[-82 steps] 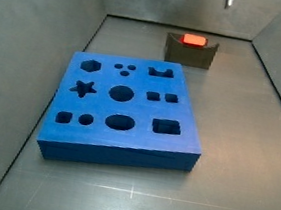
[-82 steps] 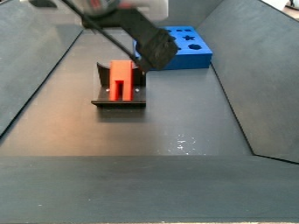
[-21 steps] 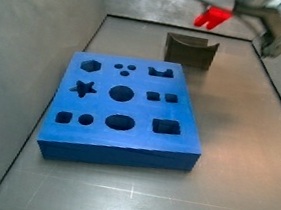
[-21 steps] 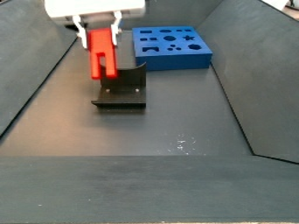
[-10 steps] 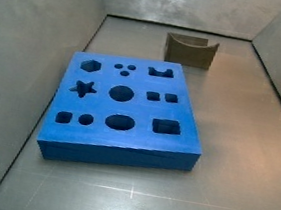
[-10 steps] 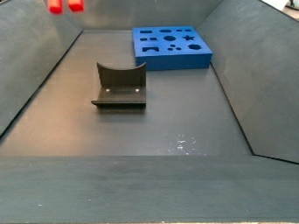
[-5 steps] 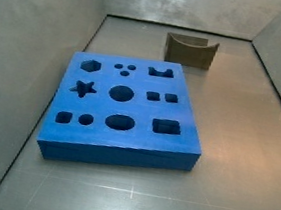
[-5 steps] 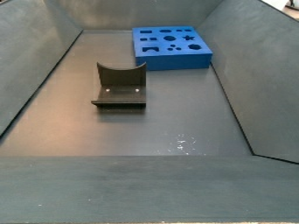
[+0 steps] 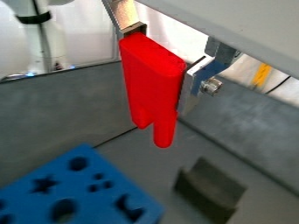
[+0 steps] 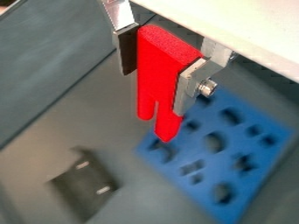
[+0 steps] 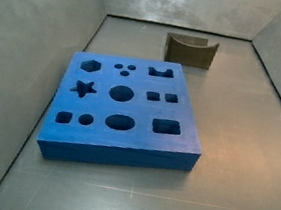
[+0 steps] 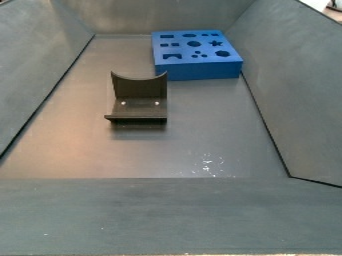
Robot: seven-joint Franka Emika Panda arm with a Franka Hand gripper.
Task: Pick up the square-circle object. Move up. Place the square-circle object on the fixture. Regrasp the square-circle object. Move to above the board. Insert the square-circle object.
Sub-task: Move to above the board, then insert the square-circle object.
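In both wrist views the tool [image 9: 163, 66] sits high above the bin floor, its two silver plate fingers [image 10: 193, 79] closed onto the upper end of the square-circle object [image 9: 152, 87]. The red piece hangs straight down from the grip, its two short pegs pointing downward in a wrist view [image 10: 158, 83]. Far below it in that view lie the blue board [image 10: 222, 153] with its shaped holes and the dark fixture [image 10: 82, 188], the two well apart on the grey floor. The same pair shows under the piece in a wrist view, the board [image 9: 70, 192] and the fixture [image 9: 211, 188], with nothing resting in the fixture's recess.

In a side view the board [image 11: 122, 109] fills the middle of the floor, near the camera, and the fixture [image 11: 190, 50] stands alone at the far end, toward the right. Neither the tool nor the red piece is in this view.

In a side view the fixture [image 12: 136, 98] stands left of centre with its curved recess bare, and the board [image 12: 197, 54] lies at the far end, to the right. Here too the tool and the piece are out of the picture.
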